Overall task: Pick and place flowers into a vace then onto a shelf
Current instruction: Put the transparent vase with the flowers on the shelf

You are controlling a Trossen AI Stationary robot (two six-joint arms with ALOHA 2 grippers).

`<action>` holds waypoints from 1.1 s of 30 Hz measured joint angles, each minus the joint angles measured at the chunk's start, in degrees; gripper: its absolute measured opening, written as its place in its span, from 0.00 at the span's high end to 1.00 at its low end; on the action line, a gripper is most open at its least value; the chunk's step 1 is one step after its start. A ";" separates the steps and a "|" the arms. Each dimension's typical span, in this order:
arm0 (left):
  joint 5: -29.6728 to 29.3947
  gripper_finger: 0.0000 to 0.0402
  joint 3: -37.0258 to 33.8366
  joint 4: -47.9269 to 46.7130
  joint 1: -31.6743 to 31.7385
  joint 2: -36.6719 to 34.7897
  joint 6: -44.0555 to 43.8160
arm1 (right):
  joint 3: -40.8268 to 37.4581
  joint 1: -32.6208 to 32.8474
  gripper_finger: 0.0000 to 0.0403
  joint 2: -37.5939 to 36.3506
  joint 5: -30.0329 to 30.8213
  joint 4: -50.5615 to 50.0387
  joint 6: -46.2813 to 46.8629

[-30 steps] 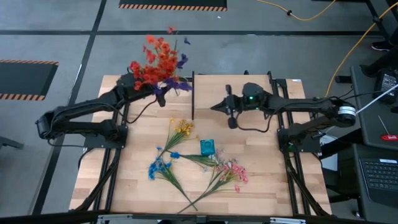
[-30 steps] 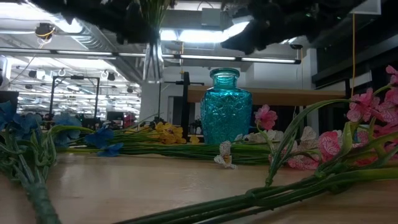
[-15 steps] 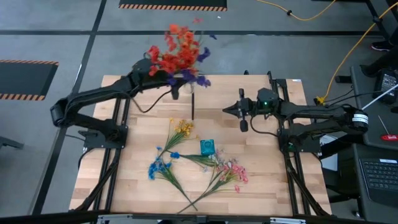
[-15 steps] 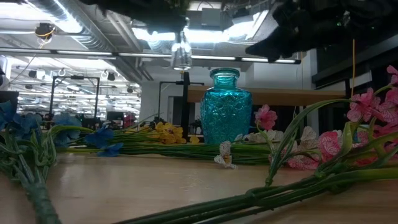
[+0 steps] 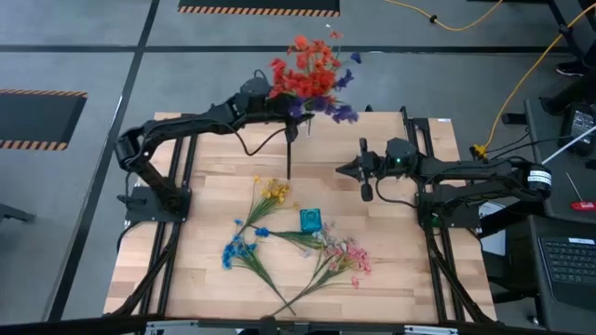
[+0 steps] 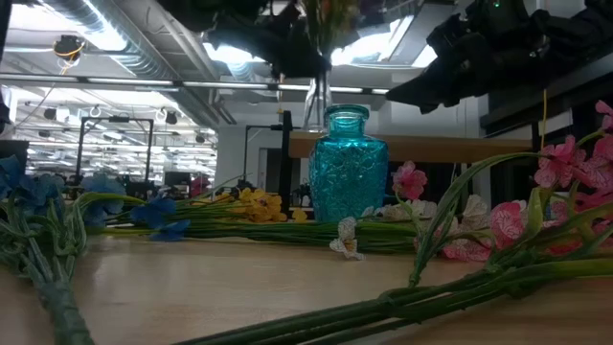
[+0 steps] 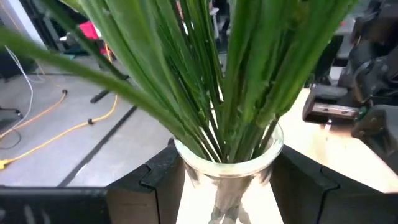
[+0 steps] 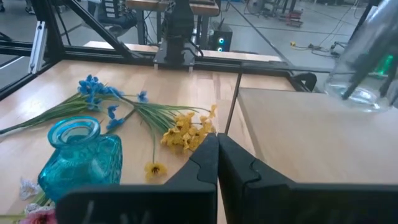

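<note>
A clear glass vase (image 7: 227,168) full of red, orange and purple flowers (image 5: 312,79) hangs at the table's far edge, by the left end of the shelf (image 5: 372,140). My left gripper (image 5: 284,113) is shut on it. The same vase (image 6: 316,96) shows above and behind a teal vase (image 5: 311,221), which stands upright mid-table. Loose yellow flowers (image 5: 273,193), blue flowers (image 5: 237,251) and pink flowers (image 5: 345,259) lie flat on the tabletop. My right gripper (image 5: 346,170) is shut with nothing in it, above the shelf's near edge (image 8: 311,130). My left gripper pinches the clear vase's neck (image 7: 186,177) just under the rim, one finger (image 7: 152,180) on each side. The fingers come level from the table's left. The vase is upright and lifted clear, its green stems (image 7: 236,93) standing up out of the mouth.
The shelf's black legs (image 5: 289,154) stand at its left end, close to the yellow flowers. Black frame rails run along the table's left and right sides (image 5: 172,233). Beyond the far edge is grey floor with an orange cable (image 5: 521,84).
My left gripper has carried the flower-filled vase along the far edge toward the table's right, up to the shelf's left end, with the vase staying upright and clear. My right gripper, still shut, has drawn back toward the table's right edge and sunk a little.
</note>
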 joint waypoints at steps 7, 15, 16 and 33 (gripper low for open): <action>0.04 0.52 0.07 3.04 1.88 1.99 -1.69 | -1.83 0.01 0.99 0.02 0.00 0.91 0.18; 0.21 0.52 0.12 2.66 3.21 2.45 -3.96 | -1.94 0.02 0.99 0.02 0.02 1.00 0.19; 0.24 0.52 0.12 2.53 3.21 2.80 -3.93 | -1.94 0.02 0.99 0.02 0.02 1.02 0.19; 0.13 0.52 0.14 2.62 3.21 4.22 -3.92 | -1.94 0.04 0.99 0.02 0.02 0.84 0.43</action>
